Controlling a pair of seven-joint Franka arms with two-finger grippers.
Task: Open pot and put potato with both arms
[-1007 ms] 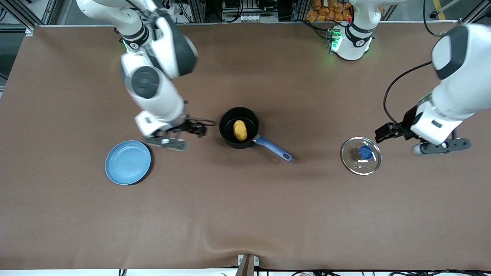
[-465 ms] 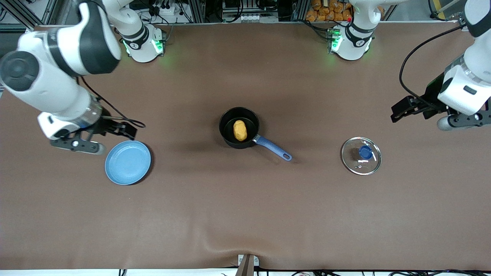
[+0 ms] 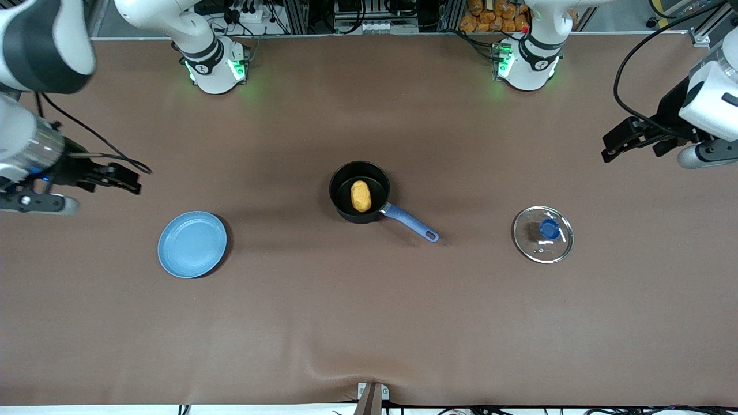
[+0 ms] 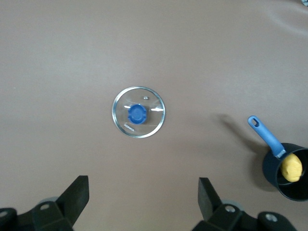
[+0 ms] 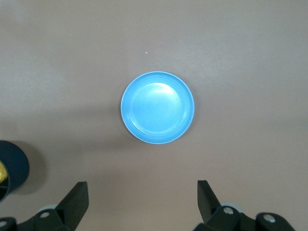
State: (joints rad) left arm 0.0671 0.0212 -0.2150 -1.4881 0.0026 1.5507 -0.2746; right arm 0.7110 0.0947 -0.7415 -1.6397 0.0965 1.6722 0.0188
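The black pot (image 3: 341, 180) stands open at the table's middle, its blue handle (image 3: 410, 224) pointing toward the left arm's end and the front camera. The yellow-orange potato (image 3: 361, 196) lies inside it. The glass lid (image 3: 543, 234) with a blue knob lies flat on the table toward the left arm's end. My left gripper (image 3: 614, 144) is open and empty, up in the air at that end; its wrist view shows the lid (image 4: 138, 111), the pot (image 4: 275, 185) and the potato (image 4: 291, 168). My right gripper (image 3: 129, 178) is open and empty, high at the right arm's end.
A light-blue plate (image 3: 192, 244) lies empty on the table toward the right arm's end, nearer the front camera than the pot; it also shows in the right wrist view (image 5: 157, 107). A brown mat covers the table.
Both arms have swung outward, away from the middle. The right gripper went from beside the pot out past the plate. The left gripper drew away from the lid. Pot, potato and lid stayed put.
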